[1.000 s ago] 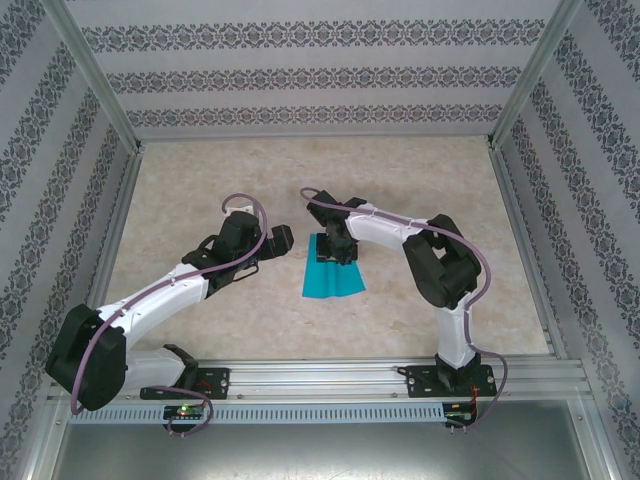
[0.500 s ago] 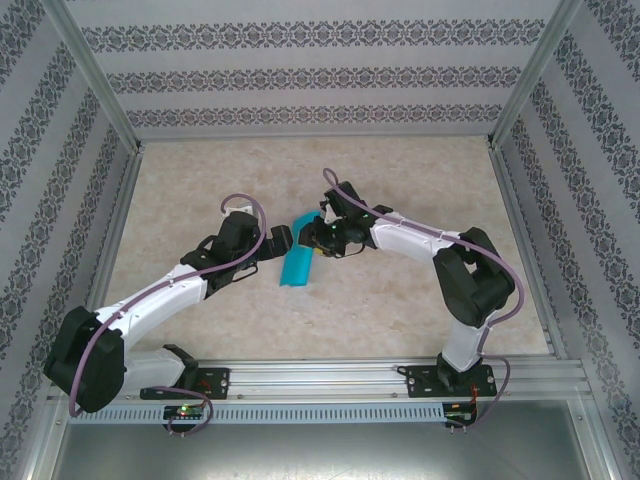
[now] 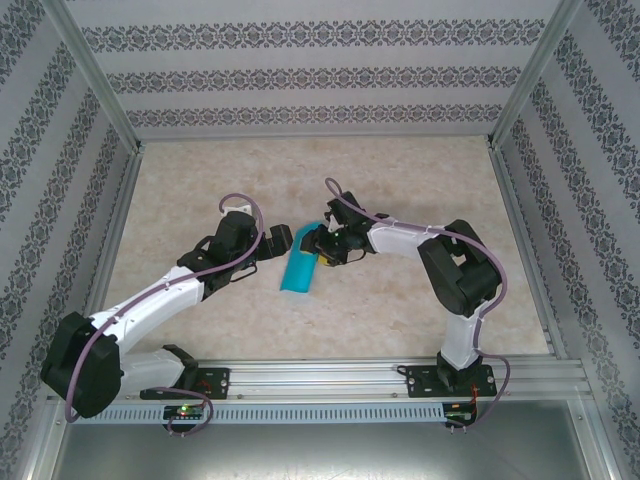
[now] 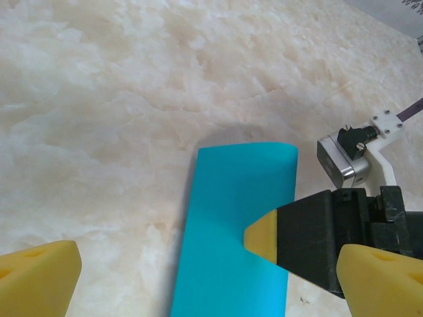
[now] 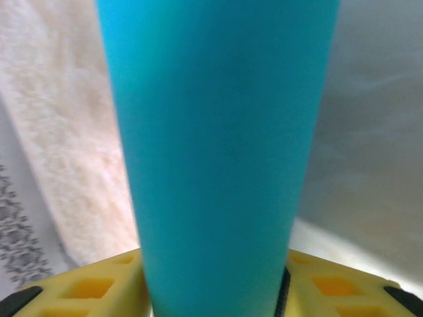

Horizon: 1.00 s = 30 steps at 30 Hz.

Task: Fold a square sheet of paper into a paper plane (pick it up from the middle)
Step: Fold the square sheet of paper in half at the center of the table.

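Note:
The square sheet of paper [image 3: 297,272] is teal-blue and curled over into a narrow strip, slanting down-left on the table. My right gripper [image 3: 318,250] holds its upper end. In the right wrist view the paper [image 5: 218,132] fills the gap between the yellow fingers [image 5: 86,287], with my right gripper [image 5: 215,290] part open around it. My left gripper [image 3: 283,240] hovers just left of the strip's top, wide open. From the left wrist the paper [image 4: 231,224] lies below and between the spread fingertips of my left gripper [image 4: 208,274]. One right fingertip [image 4: 261,234] rests on the paper's right side.
The marble-patterned table [image 3: 400,180] stretches bare behind and to both sides of the arms. Patterned walls and metal frame posts [image 3: 100,90] enclose it. A metal rail [image 3: 330,378] carrying both bases runs along the near edge.
The sheet lay flat a second ago; my right gripper has swung left, curling it into a narrow strip beside the left gripper. The left arm has barely moved.

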Tool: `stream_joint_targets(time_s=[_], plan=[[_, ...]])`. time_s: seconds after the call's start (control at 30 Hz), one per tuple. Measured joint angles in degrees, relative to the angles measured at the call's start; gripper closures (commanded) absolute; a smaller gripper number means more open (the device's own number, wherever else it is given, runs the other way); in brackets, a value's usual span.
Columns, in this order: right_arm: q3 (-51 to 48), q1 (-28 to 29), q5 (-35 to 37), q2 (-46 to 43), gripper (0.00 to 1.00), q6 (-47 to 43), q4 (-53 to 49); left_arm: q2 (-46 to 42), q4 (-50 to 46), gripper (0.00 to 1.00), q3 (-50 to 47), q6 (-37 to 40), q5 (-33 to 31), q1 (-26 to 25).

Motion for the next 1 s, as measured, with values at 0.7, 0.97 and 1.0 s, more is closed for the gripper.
stream_joint_targets(time_s=[0.7, 0.97, 1.0], plan=[[5.25, -3.39, 1.49, 2.51, 0.49, -19.67, -14.93, -0.24, -0.13, 0.00, -0.02, 0.04, -0.22, 0.00], [5.40, -5.20, -1.11, 3.50, 0.47, -25.07, -17.35, 0.83, -0.13, 0.00, 0.02, 0.02, 0.24, 0.00], [5.46, -5.35, -1.11, 3.50, 0.47, -25.31, -17.49, 1.14, -0.13, 0.00, 0.02, 0.00, 0.42, 0.00]])
